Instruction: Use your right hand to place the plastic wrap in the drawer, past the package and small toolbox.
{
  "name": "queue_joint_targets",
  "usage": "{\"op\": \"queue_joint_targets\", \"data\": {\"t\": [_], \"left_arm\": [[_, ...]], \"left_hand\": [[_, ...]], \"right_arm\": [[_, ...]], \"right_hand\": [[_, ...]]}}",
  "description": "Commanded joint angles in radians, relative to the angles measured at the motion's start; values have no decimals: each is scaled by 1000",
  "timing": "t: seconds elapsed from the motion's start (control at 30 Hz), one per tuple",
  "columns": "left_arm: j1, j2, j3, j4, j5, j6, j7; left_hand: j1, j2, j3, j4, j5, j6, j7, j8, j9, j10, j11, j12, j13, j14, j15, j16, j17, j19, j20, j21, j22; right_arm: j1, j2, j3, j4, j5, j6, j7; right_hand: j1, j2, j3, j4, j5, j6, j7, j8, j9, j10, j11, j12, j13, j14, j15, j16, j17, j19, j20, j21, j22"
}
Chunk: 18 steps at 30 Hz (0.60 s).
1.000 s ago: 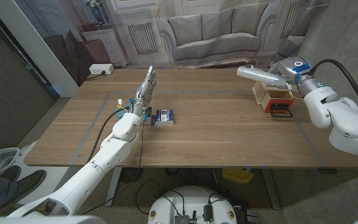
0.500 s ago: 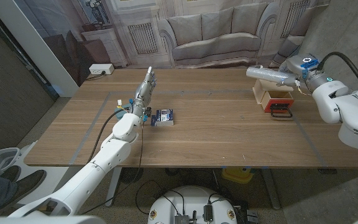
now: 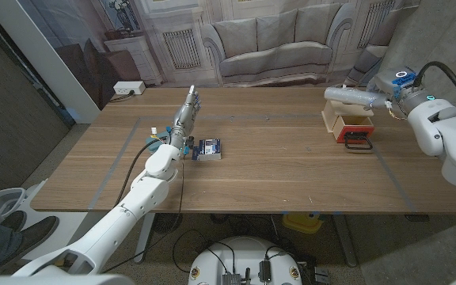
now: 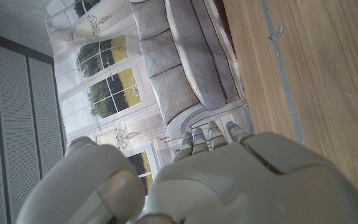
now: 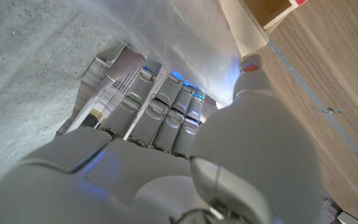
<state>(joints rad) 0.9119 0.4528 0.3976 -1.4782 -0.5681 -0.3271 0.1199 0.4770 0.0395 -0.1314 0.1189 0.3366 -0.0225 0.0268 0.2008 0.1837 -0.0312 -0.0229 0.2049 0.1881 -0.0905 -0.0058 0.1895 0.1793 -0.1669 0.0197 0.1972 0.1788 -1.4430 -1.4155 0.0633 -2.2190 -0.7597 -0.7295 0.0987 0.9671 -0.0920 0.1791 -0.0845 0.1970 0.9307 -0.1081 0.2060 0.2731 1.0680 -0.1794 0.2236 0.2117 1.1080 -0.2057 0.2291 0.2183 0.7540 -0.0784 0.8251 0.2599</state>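
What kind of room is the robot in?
Probably a test lab dressed up as a living room: the sofa and windows look printed on a backdrop behind the wooden table, with bare concrete wall beside it.

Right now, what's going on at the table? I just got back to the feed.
The right hand holds the roll of plastic wrap in the air, roughly level, over the far side of the open wooden drawer at the table's right end. The roll is not yet set down. A black handle lies at the drawer's near side. The left hand holds nothing, fingers extended, just left of a small blue and white package near the table's middle.
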Motion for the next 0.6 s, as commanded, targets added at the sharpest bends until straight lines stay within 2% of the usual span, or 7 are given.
{"op": "queue_joint_targets", "data": {"t": [0.03, 0.33, 0.6], "left_arm": [[-3, -11, 5, 18, -4, -9, -5], [-4, -20, 9, 33, -8, -13, -7], [-15, -29, 14, 50, -8, -21, -16]], "left_hand": [[2, 6, -6, -2, 6, 5, 5, -2, 5, 0, -5, 0, 3, -6, 0, -2, 4, -13, 2, 4, 5], [3, 7, -9, -2, 6, 5, 5, -2, 5, 1, -5, 1, 3, -7, 0, -2, 4, -14, 3, 4, 5], [3, 8, -10, -2, 7, 5, 5, -2, 5, 0, -9, 0, 3, -7, 0, -2, 4, -15, 2, 4, 5]], "right_arm": [[-46, 23, 83, 6, -98, 44, 152], [-93, 110, 169, -7, -217, 118, 251], [-104, 203, 221, -22, -315, 192, 328]], "right_hand": [[264, 256, -2, -1, 3, 77, -84, 5, 0, 3, -7, 8, 6, -7, -30, -3, -1, -7, -137, 15, -3], [269, 257, -4, 0, 3, 78, -83, 5, -1, 6, -8, 9, 6, -8, -30, -2, -1, -16, -137, 35, -12], [271, 257, -5, 1, 2, 79, -85, 5, -2, 4, -7, 9, 6, -8, -31, -2, -1, -24, -137, 54, -20]]}}
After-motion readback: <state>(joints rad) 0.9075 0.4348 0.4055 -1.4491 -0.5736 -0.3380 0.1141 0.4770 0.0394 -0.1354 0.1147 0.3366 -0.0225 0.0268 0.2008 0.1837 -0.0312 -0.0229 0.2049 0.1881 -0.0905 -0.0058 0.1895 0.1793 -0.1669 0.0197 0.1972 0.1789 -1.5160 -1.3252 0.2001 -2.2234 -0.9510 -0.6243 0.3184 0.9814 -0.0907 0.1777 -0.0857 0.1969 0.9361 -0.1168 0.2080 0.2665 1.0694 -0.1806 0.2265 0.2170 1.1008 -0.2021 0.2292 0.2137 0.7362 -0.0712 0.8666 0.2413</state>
